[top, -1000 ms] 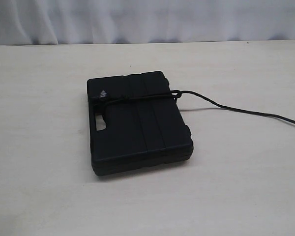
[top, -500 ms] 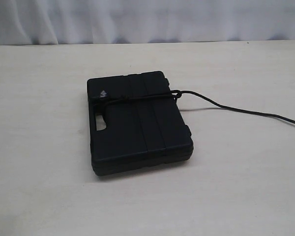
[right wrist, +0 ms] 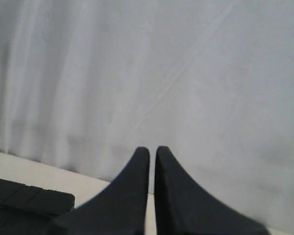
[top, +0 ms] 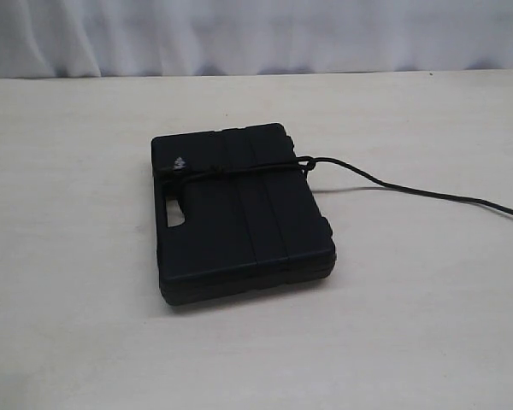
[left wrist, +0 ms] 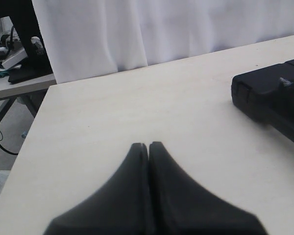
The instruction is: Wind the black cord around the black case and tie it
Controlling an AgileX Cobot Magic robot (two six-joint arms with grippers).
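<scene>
— Black and pressed together: so the left gripper [left wrist: 148, 145] is shown in its wrist view, with nothing caught between its jaws. How is the other one seen?
— The right gripper [right wrist: 152, 149] is likewise seen closed and empty, and is pointed at the white curtain [right wrist: 210, 73].
— What is found beyond the left one?
— Bare pale table [left wrist: 137, 107] is seen beneath it, and the black case [left wrist: 272, 93] is set well apart from it.
— And where is the black cord placed?
— In the exterior view the black cord [top: 393, 186] is drawn once across the case's lid, near the far end. A knot [top: 305, 164] appears to be tied at the case's right edge, though the detail is too dark for certainty. A pale tufted end [top: 179, 162] is laid on the lid at the left side. From the knot the rest of the cord is trailed over the table and is cut off by the view's right edge.
— How is the case laid?
— It is laid flat on the table, with its handle cut-out [top: 174, 215] turned to the left.
</scene>
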